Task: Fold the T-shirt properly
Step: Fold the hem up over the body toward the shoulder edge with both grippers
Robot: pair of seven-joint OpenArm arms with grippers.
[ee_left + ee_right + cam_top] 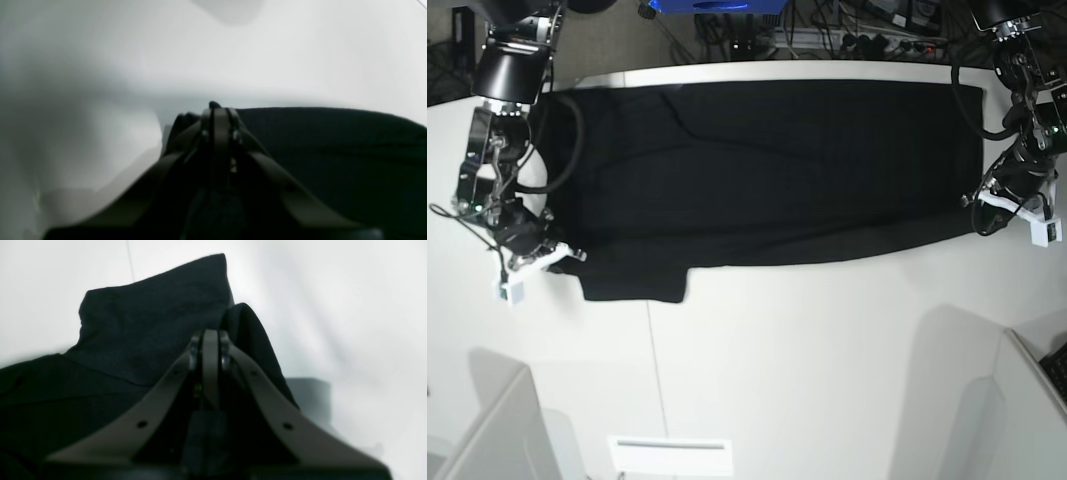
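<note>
T-shirt [767,170]: spread black across the white desk [827,380], far edge at the desk's rim.
Left tool [987,215]: clamped on the shirt's end edge.
Right tool [562,258]: clamped on the opposite end.
Open room: bare desk in front of the shirt.

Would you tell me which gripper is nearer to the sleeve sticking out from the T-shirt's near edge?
Right. The right gripper sits just beside the sleeve; the left gripper is at the T-shirt's opposite end.

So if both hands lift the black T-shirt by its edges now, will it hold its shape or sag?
Probably sag: the T-shirt is thin and lies on the white table except for its near edge, held up by both hands, with soft creases. It drapes in a loose fold beside the right hand, so it looks floppy. It likely weighs little, and the middle would droop between the right hand and the left hand.
</note>
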